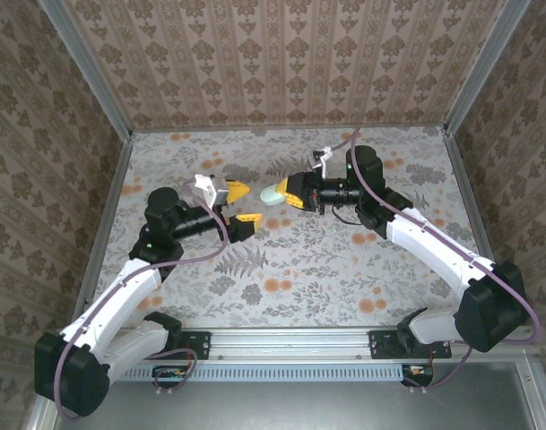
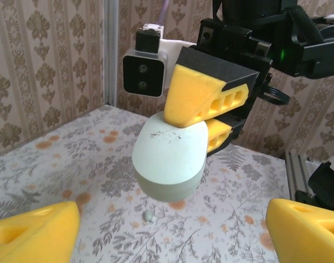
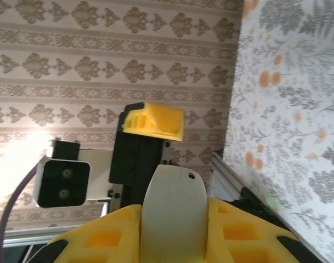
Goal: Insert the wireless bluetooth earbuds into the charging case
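Right jaws, charging case (image 1: 273,193) clamped — long axis leftward

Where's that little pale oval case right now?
The charging case is clamped between the yellow fingers of the right gripper, held above the floral table near its middle, facing the open left gripper.

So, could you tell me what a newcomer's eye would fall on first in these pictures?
Most striking is the pale oval charging case, held above the flowered table in the right pincer. The left pincer stands open just opposite it. On the table below lies one tiny pale earbud.
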Robot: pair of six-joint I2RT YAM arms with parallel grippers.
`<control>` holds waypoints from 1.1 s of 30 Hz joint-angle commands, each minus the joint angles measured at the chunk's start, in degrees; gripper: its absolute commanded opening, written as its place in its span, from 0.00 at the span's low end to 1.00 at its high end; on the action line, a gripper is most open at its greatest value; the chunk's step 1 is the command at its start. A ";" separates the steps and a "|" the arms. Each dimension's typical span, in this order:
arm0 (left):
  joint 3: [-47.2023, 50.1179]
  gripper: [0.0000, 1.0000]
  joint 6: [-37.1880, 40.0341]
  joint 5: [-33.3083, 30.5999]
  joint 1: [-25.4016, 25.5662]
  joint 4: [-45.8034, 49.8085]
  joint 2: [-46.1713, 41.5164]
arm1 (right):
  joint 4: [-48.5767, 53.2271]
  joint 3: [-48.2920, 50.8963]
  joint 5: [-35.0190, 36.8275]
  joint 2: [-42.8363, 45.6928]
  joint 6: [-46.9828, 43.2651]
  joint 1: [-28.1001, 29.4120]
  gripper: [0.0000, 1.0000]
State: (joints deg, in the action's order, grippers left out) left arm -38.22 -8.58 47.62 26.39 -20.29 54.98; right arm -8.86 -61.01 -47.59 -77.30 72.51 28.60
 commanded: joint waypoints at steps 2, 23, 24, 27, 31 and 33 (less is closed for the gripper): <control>-1.50 0.87 -3.59 1.79 2.63 -8.94 2.84 | -9.77 -1.22 -1.81 0.28 7.01 1.11 0.24; -2.56 0.68 -8.03 0.38 3.49 -16.88 6.88 | -13.76 1.23 -2.39 0.69 10.01 1.37 0.26; -2.55 0.66 -8.09 0.31 3.40 -17.03 6.89 | -13.82 1.24 -2.47 0.78 10.06 1.37 0.26; -2.29 0.62 -8.56 0.20 3.23 -18.00 6.89 | -13.81 1.27 -2.68 0.74 10.02 1.37 0.26; -2.30 0.54 -8.64 0.55 3.21 -18.09 7.20 | -13.89 1.69 -2.68 0.81 10.19 1.37 0.26; -2.36 0.47 -8.70 0.67 3.24 -18.16 7.40 | -13.99 1.69 -2.68 0.75 10.32 1.37 0.26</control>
State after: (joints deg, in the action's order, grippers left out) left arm -39.42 -16.91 47.75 29.91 -36.27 62.11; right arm -20.51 -59.92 -48.56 -77.30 81.43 29.67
